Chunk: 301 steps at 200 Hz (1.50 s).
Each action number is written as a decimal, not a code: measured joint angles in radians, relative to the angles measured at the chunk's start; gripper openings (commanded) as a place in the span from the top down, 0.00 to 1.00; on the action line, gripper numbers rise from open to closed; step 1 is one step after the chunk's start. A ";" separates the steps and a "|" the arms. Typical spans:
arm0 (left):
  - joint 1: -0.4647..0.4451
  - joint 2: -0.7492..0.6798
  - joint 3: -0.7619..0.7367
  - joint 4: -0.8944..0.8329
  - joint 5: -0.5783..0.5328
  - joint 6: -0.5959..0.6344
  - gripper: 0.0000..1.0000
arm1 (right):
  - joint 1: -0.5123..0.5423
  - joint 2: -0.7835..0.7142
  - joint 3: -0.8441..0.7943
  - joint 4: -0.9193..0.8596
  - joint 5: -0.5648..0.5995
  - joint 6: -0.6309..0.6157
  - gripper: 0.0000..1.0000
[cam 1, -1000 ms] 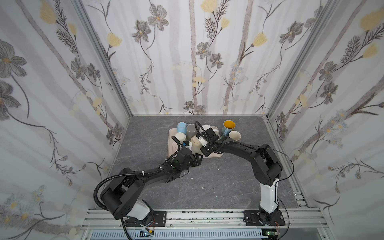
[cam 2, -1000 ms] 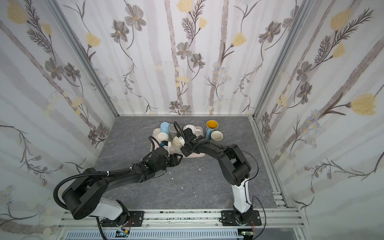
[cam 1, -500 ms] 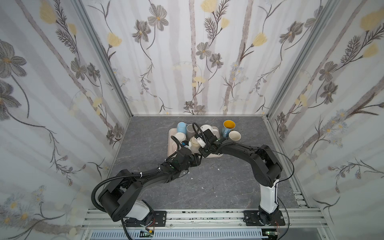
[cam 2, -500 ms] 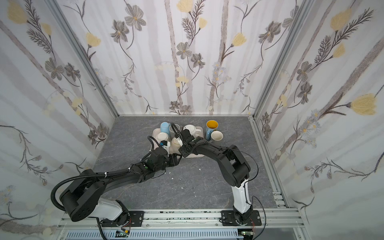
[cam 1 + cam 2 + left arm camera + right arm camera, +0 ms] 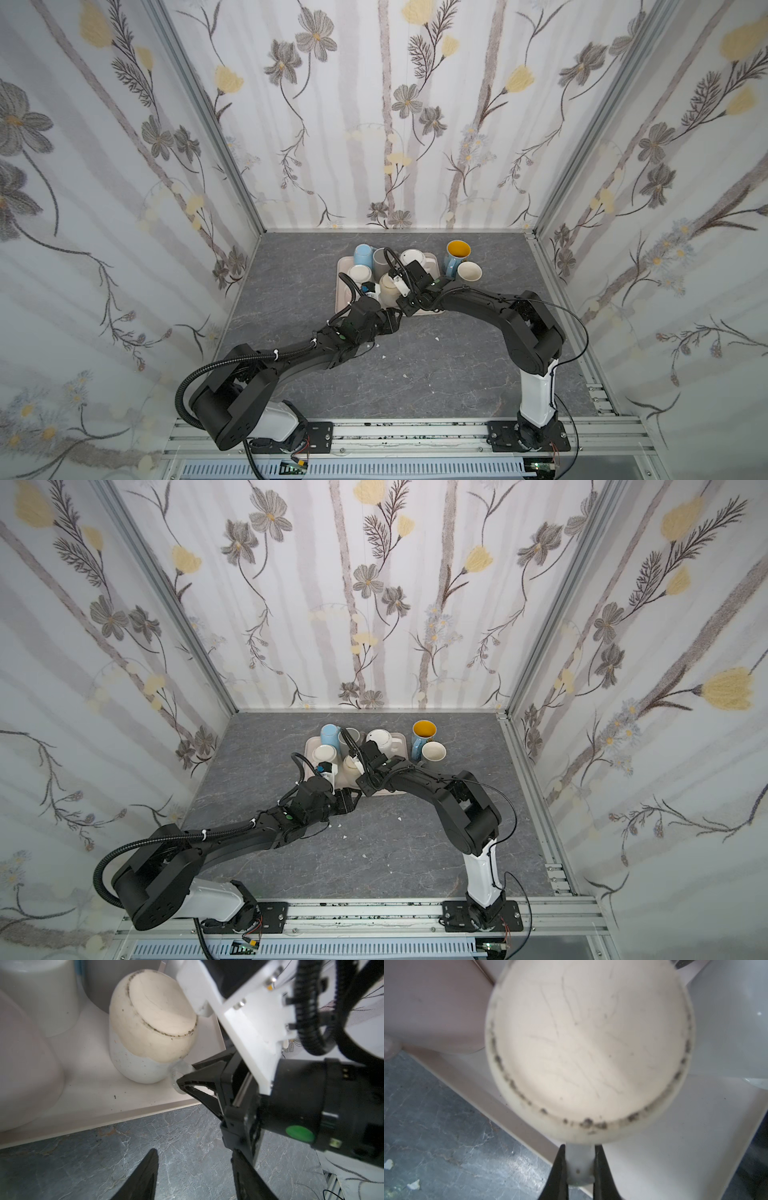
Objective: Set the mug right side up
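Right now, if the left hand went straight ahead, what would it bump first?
Probably the tray at its near rim, then the upside-down mug behind it. How high the left hand floats is hard to judge.

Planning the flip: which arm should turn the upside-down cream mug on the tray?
Right. The right gripper is closed on the handle of the cream mug, base-up on the tray. The left gripper hangs open over the table beside the tray, holding nothing.
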 measured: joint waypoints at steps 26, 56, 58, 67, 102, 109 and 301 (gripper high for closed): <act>0.000 -0.021 -0.008 0.003 -0.009 0.002 0.44 | -0.003 -0.075 -0.072 0.013 0.023 0.015 1.00; 0.000 -0.043 -0.024 0.009 -0.009 0.005 0.44 | -0.005 -0.148 -0.154 0.059 0.037 0.057 1.00; 0.000 -0.044 -0.026 0.011 -0.009 0.005 0.44 | -0.005 -0.153 -0.160 0.064 0.036 0.059 1.00; 0.000 -0.050 -0.033 0.018 -0.008 0.005 0.44 | -0.005 -0.171 -0.182 0.081 0.035 0.077 1.00; 0.000 -0.080 -0.072 0.063 0.000 -0.005 0.41 | -0.027 -0.243 -0.250 0.149 -0.006 0.169 1.00; 0.000 -0.086 -0.083 0.078 0.002 -0.010 0.41 | -0.036 -0.260 -0.265 0.171 -0.020 0.191 1.00; 0.061 0.127 -0.171 0.913 0.262 -0.404 0.44 | -0.172 -0.451 -0.450 0.665 -0.535 0.699 1.00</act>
